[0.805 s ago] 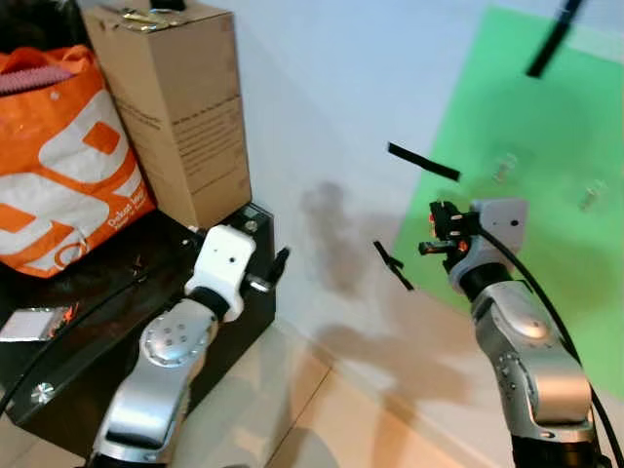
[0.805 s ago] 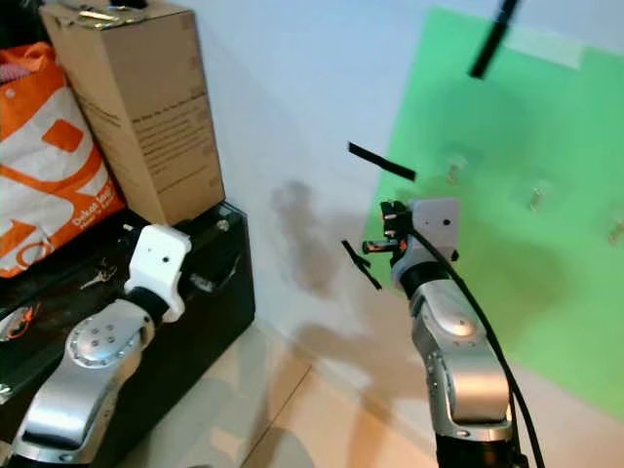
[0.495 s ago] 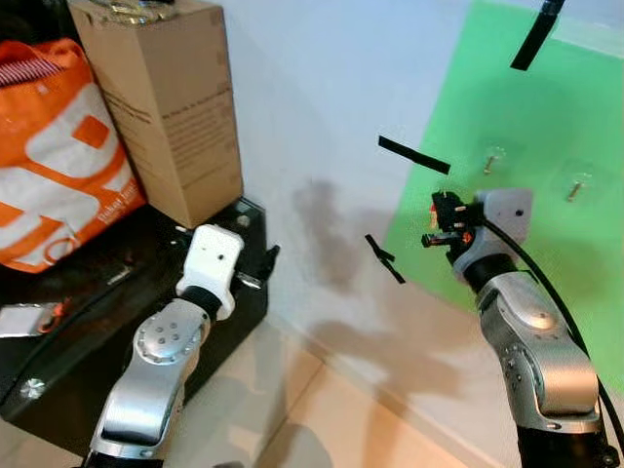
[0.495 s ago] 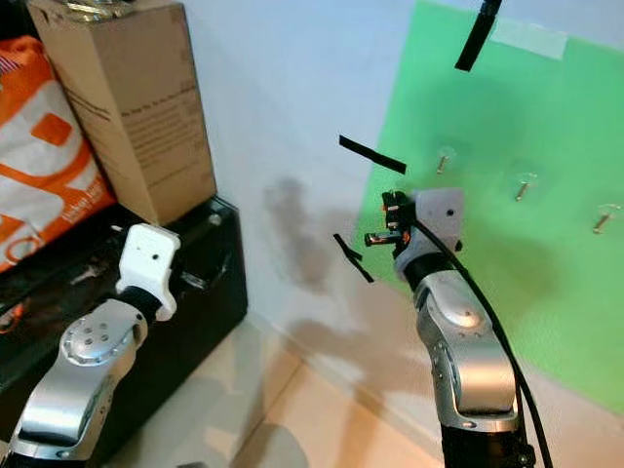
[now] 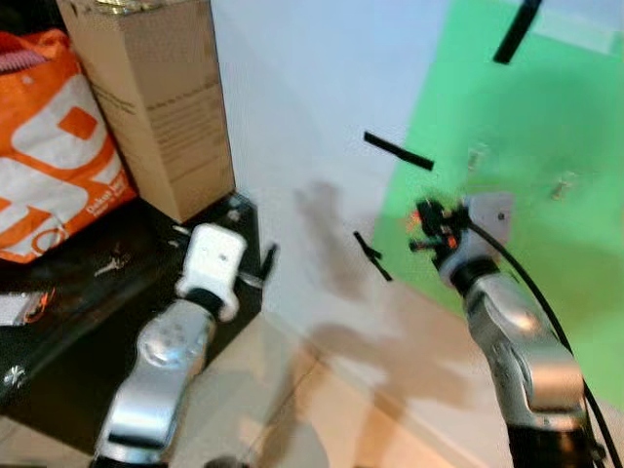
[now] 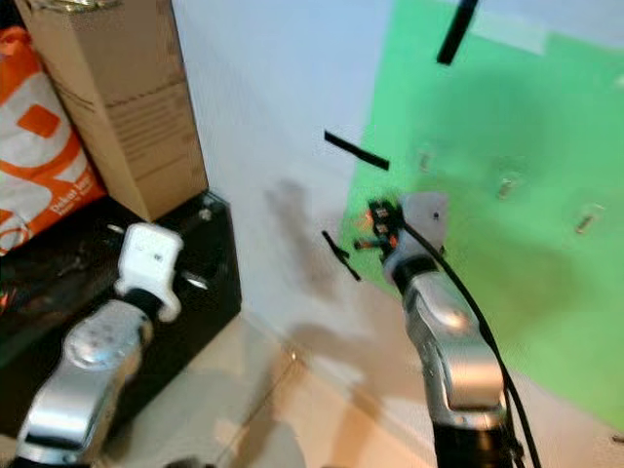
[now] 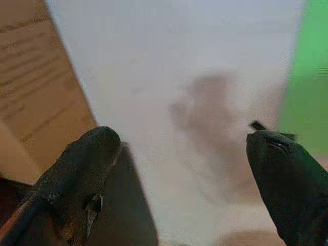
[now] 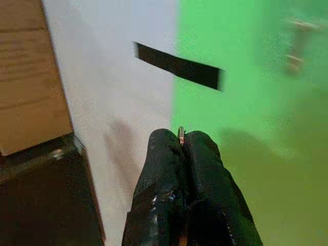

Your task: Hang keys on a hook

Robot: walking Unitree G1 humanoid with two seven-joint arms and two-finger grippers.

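Note:
My right gripper is raised in front of the wall, at the left edge of the green sheet, and is shut. A thin metal key ring sticks up between its fingertips in the right wrist view. Small clear hooks are stuck on the green sheet, above and to the right of this gripper and apart from it. My left gripper is open with nothing in it, held low beside the black case.
A cardboard box and an orange bag stand on the black case at the left. Another small set of keys lies on the case top. Black tape strips mark the wall. Tiled floor lies below.
The whole picture has shifted slightly and blurred, so the camera moved. The right gripper stays shut on the key ring near the green sheet's left edge. The left gripper stays open.

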